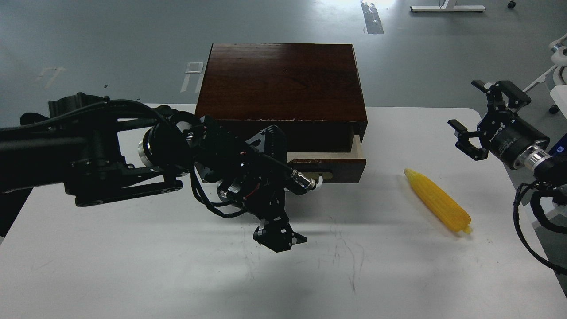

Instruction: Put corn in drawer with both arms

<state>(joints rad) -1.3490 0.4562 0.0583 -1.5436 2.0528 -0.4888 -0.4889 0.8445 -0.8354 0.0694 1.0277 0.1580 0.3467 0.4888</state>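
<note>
The yellow corn (438,201) lies on the white table (133,266) at the right, its point toward the box. The dark brown box (283,79) stands at the table's back. Its drawer (339,170) is pulled partly out, and a strip of pale inner wood shows. My left gripper (273,186) is at the white handle (312,182), spread wide. The handle's left part is hidden behind it. My right gripper (464,103) is open and empty, in the air above and to the right of the corn.
The table's right edge runs to the right of the corn. White furniture legs (553,66) stand on the grey floor at the far right. Cables (527,217) hang from my right arm.
</note>
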